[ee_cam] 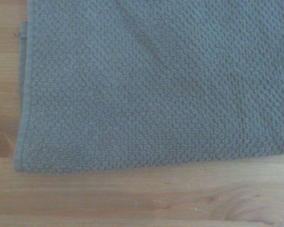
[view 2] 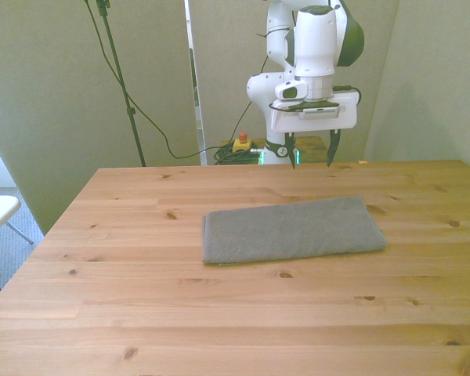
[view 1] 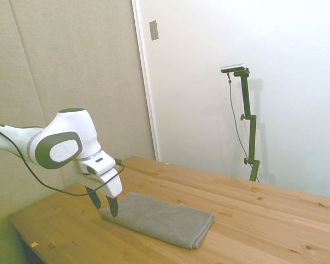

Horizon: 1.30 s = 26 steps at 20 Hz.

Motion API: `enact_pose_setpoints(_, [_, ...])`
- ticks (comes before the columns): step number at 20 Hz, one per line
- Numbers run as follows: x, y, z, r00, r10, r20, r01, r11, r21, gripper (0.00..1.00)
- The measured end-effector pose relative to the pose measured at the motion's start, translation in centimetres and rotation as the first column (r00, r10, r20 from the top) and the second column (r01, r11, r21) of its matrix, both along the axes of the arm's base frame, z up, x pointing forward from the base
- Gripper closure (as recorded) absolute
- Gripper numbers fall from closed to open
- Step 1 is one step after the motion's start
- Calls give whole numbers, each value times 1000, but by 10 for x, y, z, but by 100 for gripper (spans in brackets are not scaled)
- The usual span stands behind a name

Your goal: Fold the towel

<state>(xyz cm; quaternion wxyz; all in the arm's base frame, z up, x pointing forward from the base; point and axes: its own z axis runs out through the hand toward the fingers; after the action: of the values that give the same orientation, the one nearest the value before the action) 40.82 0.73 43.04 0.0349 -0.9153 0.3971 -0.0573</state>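
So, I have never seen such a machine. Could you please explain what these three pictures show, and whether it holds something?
It is one white robot arm at a wooden table. Its tool, two dark fingers, is open and holds nothing. One picture is taken from the side, one from across the table, and the close one from a camera on the wrist, looking down. On the table lies a grey towel, already in doubled layers. In the side view the tool hangs at one end of the towel. The wrist picture shows a towel corner on the wood.
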Motion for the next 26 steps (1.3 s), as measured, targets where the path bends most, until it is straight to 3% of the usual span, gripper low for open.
enact_pose_setpoints(4, [6,6,1,1000,2,4,-2,1000,-13,0])
enact_pose_setpoints(7, [26,41,9,998,53,29,-50,995,-85,0])
enact_pose_setpoints(10, [50,95,8,990,133,39,-124,974,-188,0])
enact_pose_setpoints(12, [61,133,-4,985,168,45,-149,946,-287,0])
enact_pose_setpoints(16, [72,202,-37,977,214,-9,-200,895,-398,0])
enact_pose_setpoints(20, [90,241,-57,969,236,-77,-247,883,-399,0])
enact_pose_setpoints(26, [99,243,-75,966,224,-126,-257,869,-423,0])
